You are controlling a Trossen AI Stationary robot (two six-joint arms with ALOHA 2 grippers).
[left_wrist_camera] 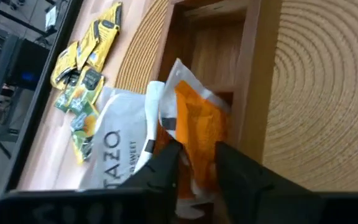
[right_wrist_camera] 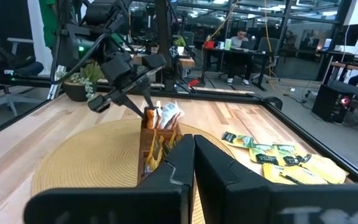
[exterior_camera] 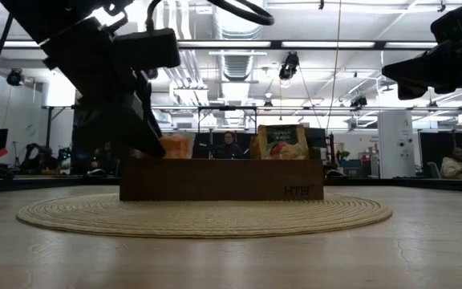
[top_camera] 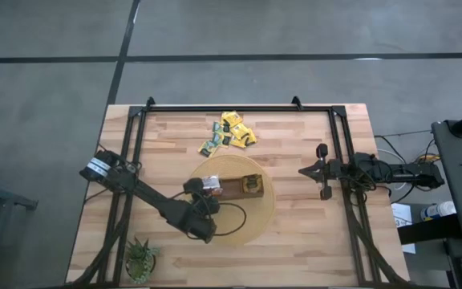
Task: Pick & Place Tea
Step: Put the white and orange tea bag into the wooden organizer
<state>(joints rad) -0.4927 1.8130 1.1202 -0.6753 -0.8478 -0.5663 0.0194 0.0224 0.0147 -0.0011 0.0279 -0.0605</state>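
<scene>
The wooden tabletop (top_camera: 303,233) carries everything, and at its centre lies the round woven mat (top_camera: 265,210) with the long brown box (top_camera: 235,187) set across it. My left arm reaches in from ten o'clock, and my left jaws (left_wrist_camera: 196,163) hang over the nine o'clock end of that box. Seen from my left wrist, they stand a little parted around an orange tea sachet (left_wrist_camera: 199,127) that sits in the end compartment against a white one (left_wrist_camera: 120,149); I judge I am letting it go, though I cannot tell whether the fingers are fully clear of it. At the box's three o'clock end a green-and-orange sachet (exterior_camera: 281,143) stands upright in its compartment. My right jaws (top_camera: 318,170) wait at three o'clock, well apart from the mat, clenched and carrying nothing.

So a few sachets are in the box. What is left is the loose pile of yellow and dark green sachets (top_camera: 231,132) lying on bare wood at twelve o'clock, beyond the mat's edge. By my reckoning most of the tea is not yet placed, so the job is less than half done, and the middle compartments look able to take more
</scene>
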